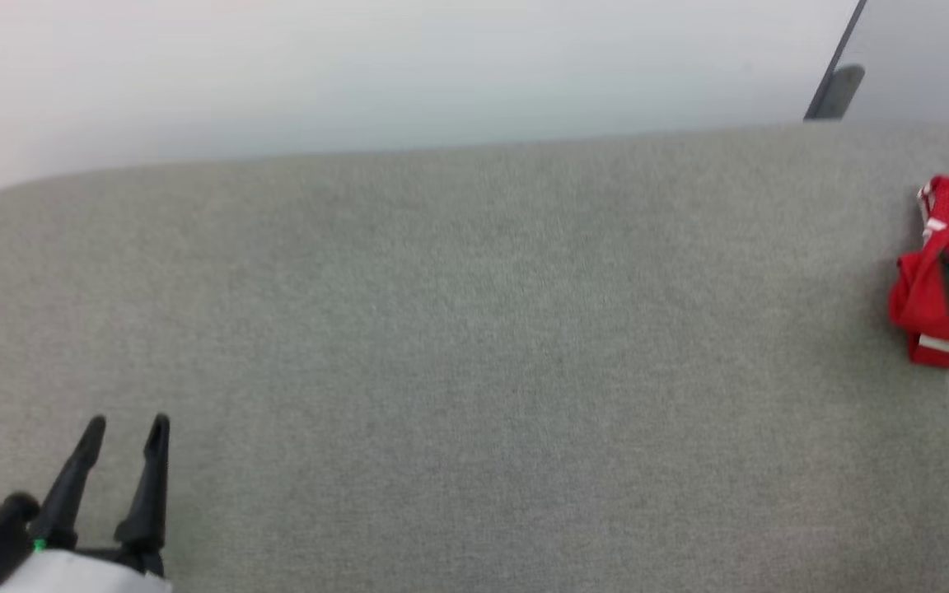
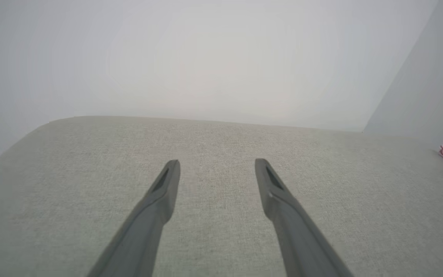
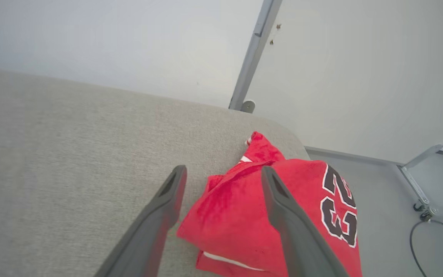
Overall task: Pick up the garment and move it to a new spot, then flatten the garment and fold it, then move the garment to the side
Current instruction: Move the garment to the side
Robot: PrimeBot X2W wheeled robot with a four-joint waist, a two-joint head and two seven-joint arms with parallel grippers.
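The garment (image 3: 229, 215), a compact red bundle with its "23" showing, lies at the right end of the grey padded surface (image 1: 474, 329), near its rounded corner; judged from this, it is already set aside. The right gripper (image 3: 223, 171) hangs over it, fingers spread wide and clamping nothing. The left gripper (image 2: 217, 163), equally spread, is moving, well apart, over bare padding.

Tabletop (image 1: 474, 329): grey-beige woven cloth, matt, finely rough. Garment (image 3: 229, 207): soft red cloth, matt, creased, with smooth black-and-white printed numerals. Fingers (image 2: 160, 200) of the left gripper (image 2: 217, 165): dark, smooth, matt, plastic-looking. Wall (image 1: 359, 74): pale, smooth, matt. Post (image 3: 252, 57) beyond the tabletop's far edge: grey, smooth metal. Floor (image 3: 379, 200): grey, smooth.
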